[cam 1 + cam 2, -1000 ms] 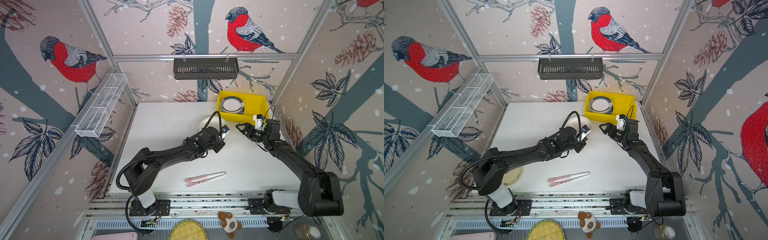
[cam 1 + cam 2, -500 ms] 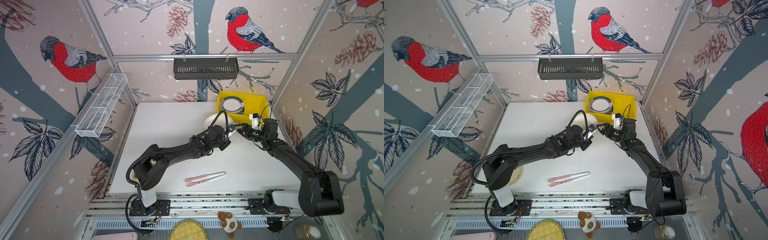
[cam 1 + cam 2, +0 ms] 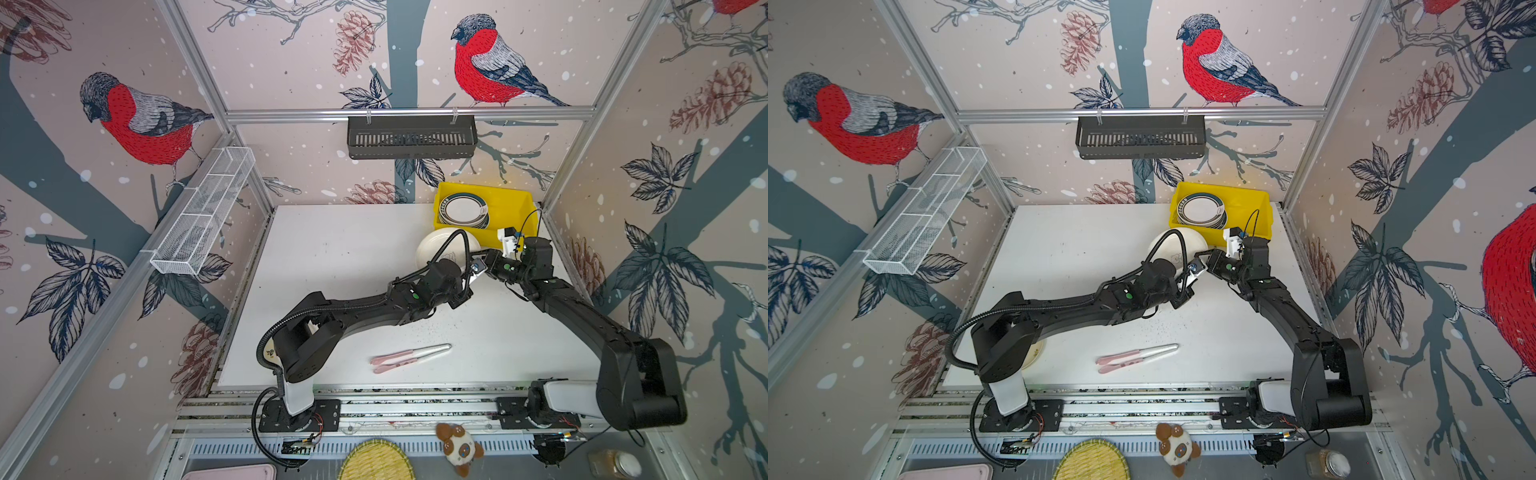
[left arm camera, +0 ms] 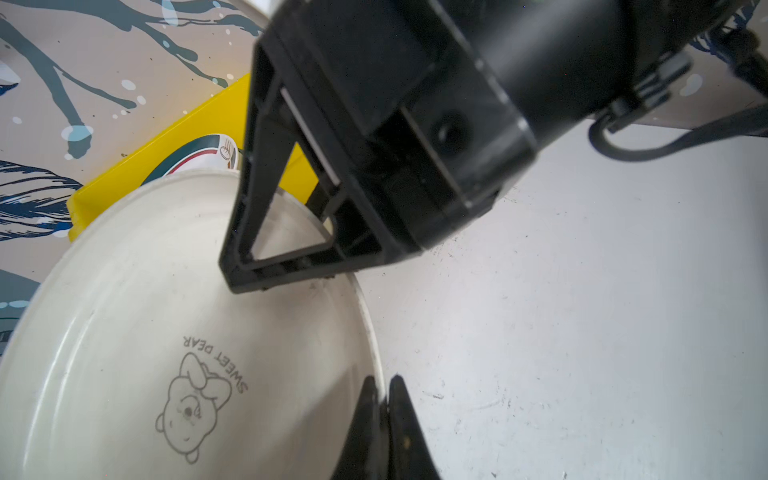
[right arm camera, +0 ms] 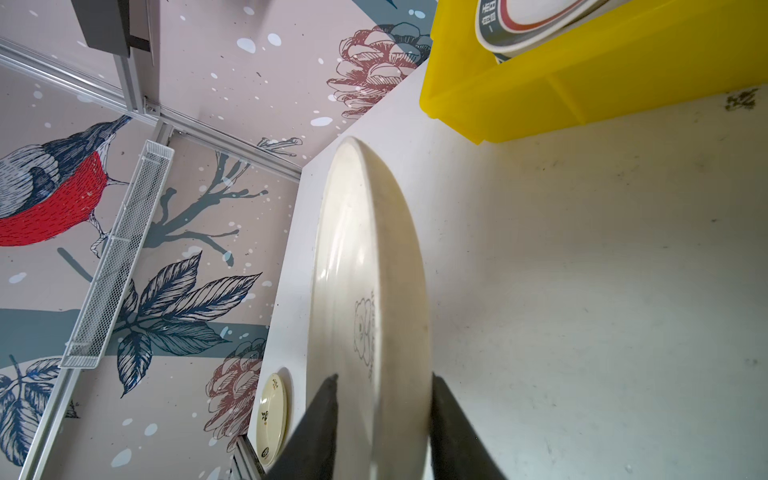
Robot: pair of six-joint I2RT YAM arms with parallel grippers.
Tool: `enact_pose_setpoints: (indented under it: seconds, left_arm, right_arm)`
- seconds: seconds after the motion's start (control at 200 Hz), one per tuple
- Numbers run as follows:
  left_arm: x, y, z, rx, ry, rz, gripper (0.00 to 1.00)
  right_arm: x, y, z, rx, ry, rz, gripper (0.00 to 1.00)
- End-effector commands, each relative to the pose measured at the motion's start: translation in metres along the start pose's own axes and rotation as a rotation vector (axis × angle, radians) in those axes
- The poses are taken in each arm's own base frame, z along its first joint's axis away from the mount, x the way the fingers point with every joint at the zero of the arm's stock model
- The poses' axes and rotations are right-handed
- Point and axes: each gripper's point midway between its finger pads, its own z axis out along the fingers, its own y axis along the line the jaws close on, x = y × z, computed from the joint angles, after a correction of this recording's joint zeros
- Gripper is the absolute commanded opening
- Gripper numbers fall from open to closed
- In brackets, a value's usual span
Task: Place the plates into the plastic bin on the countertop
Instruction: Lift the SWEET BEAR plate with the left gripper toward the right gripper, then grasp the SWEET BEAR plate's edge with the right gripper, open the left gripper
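Observation:
A cream plate [image 3: 436, 249] with a bear print hangs tilted above the countertop [image 3: 332, 270], just in front of the yellow plastic bin [image 3: 511, 195]. My left gripper [image 4: 384, 380] is shut on its rim [image 4: 376, 365]. From the other side my right gripper [image 5: 384, 378] straddles the same plate [image 5: 365, 270], one finger on each face. A stack of green-rimmed plates [image 3: 463, 210] lies in the bin's left half. Another cream plate [image 3: 1034, 353] lies flat by the left arm's base, mostly hidden.
Pink-and-white utensils [image 3: 409, 355] lie near the front edge. A black slotted basket [image 3: 411, 137] hangs on the back wall and a white wire shelf [image 3: 203, 212] on the left wall. Below the rails are a woven mat [image 3: 376, 461], a plush toy [image 3: 459, 449] and a jar [image 3: 615, 463].
My left arm has carried the cream plate to the right, toward the bin. My right gripper has moved in over the plate's rim and its jaws have narrowed around it.

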Motion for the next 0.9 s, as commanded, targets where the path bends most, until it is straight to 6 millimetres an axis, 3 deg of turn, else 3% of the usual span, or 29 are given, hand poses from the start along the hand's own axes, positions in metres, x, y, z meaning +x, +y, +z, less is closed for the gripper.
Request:
enact_pose_setpoints:
  seconds: [0.0,0.19,0.435,0.505,0.62,0.63,0.645,0.655,0.895]
  left_arm:
    - [-0.017,0.009,0.0,-0.056,-0.083,0.019,0.0]
    - [-0.019,0.016,-0.001,-0.096,-0.095,0.008,0.0]
    - [-0.017,0.021,-0.001,-0.125,-0.096,-0.01,0.0]
    - [-0.017,0.023,-0.001,-0.134,-0.094,-0.017,0.36]
    - [-0.017,0.023,-0.003,-0.136,-0.1,-0.028,0.67]
    - [-0.017,0.023,-0.003,-0.138,-0.103,-0.029,0.72]
    - [-0.017,0.024,-0.004,-0.139,-0.105,-0.03,0.9]
    - [-0.017,0.023,-0.004,-0.14,-0.106,-0.032,0.96]
    - [-0.014,0.033,-0.013,-0.198,-0.113,-0.04,0.98]
  right_arm:
    - [-0.007,0.004,0.001,-0.011,-0.022,-0.024,0.27]
    - [-0.005,-0.008,0.004,0.022,-0.015,0.007,0.03]
    - [-0.004,-0.013,0.005,0.021,-0.012,0.031,0.0]
    - [-0.005,-0.014,0.005,0.024,-0.014,0.035,0.0]
    - [-0.007,-0.016,0.003,0.027,-0.022,0.039,0.0]
    - [-0.008,-0.016,0.003,0.027,-0.024,0.04,0.0]
    - [-0.008,-0.016,0.003,0.029,-0.025,0.04,0.0]
    - [-0.008,-0.017,0.003,0.029,-0.025,0.04,0.0]
    - [-0.013,-0.025,0.001,0.066,-0.053,0.039,0.0]
